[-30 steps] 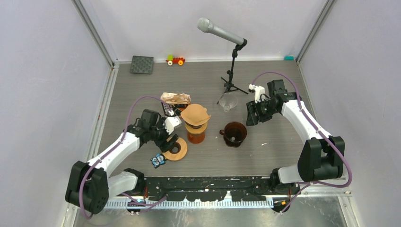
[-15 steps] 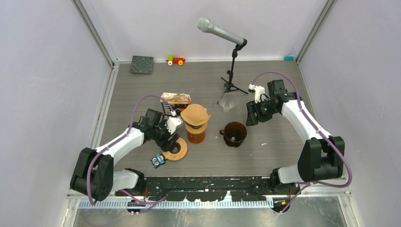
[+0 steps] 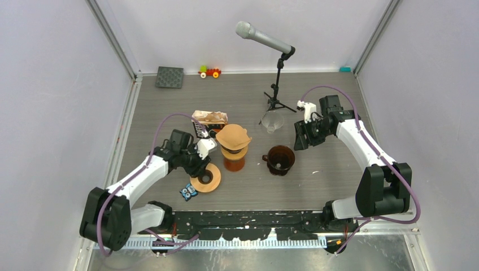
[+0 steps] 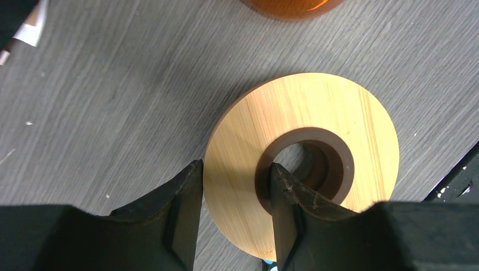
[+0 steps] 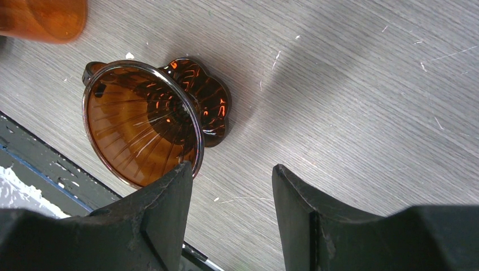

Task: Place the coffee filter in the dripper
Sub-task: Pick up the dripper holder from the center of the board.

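Grey wood-grain tabletop (image 3: pixel 169 107): left gripper (image 4: pixel 234 169) straddles the round wooden disc (image 4: pixel 339 113), jaws narrow, grip unclear. The right gripper (image 5: pixel 230 169) gapes empty beside the dark amber glass dripper (image 5: pixel 141 118). Brown paper coffee filter (image 3: pixel 233 135) perches on the orange jar (image 3: pixel 234 162) just beside the disc, so lifting the disc could knock it off.

the coffee filter (image 3: pixel 233 135) is sitting on the carafe (image 3: pixel 234 164); the dripper (image 3: pixel 280 160) is standing right of it, the wooden ring (image 3: pixel 206 178) is lying front-left on the surface (image 3: pixel 169 104).
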Tool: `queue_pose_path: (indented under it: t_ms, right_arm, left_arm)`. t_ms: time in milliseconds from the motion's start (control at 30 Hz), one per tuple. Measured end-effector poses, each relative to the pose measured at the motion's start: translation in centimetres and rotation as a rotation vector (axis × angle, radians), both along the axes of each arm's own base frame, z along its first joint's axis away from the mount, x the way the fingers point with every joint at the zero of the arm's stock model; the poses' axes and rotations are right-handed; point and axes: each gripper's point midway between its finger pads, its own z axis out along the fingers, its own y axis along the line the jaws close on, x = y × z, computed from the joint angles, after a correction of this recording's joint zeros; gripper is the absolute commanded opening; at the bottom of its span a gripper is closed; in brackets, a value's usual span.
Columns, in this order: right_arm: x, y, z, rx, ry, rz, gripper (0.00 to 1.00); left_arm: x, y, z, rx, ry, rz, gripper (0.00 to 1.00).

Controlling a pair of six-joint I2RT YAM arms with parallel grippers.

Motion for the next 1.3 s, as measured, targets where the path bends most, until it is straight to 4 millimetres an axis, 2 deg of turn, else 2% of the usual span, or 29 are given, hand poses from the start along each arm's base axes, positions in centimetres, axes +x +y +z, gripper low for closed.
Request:
queue_pose_path:
  t_ms: [100, 233, 367, 667, 833, 1033, 1167, 1300]
  right_arm:
    - [-0.1, 0.0, 0.0, 0.000, 0.004, 0.000, 0.59]
    - [-0.2, 0.1, 0.3, 0.003, 0.007, 0.002, 0.59]
    - [0.1, 0.3, 1.6, 0.018, -0.017, 0.006, 0.59]
    - [0.1, 0.7, 3.9, 0.043, -0.062, 0.011, 0.59]
    - [0.6, 1.2, 6.3, 0.077, -0.099, 0.014, 0.59]
    - [0.9, 2.9, 11.6, 0.175, -0.197, 0.061, 0.59]
    - [0.8, 4.3, 15.1, 0.257, -0.251, 0.106, 0.59]
    - [0.4, 5.3, 17.5, 0.322, -0.277, 0.139, 0.59]
  left_arm:
    - [0.1, 0.3, 1.2, -0.002, -0.026, 0.003, 0.10]
    - [0.3, 0.9, 3.8, -0.011, -0.074, 0.014, 0.05]
    - [-0.2, 1.1, 7.6, -0.027, -0.125, -0.003, 0.02]
    - [-3.6, 0.8, 15.8, -0.101, -0.163, -0.062, 0.00]
    - [-3.6, 0.1, 20.9, -0.157, -0.212, -0.055, 0.00]
    - [-2.3, -3.4, 26.0, -0.215, -0.231, -0.116, 0.00]
    - [-1.0, -6.7, 28.2, -0.230, -0.232, -0.166, 0.00]
    - [0.8, -10.1, 29.4, -0.238, -0.242, -0.205, 0.00]
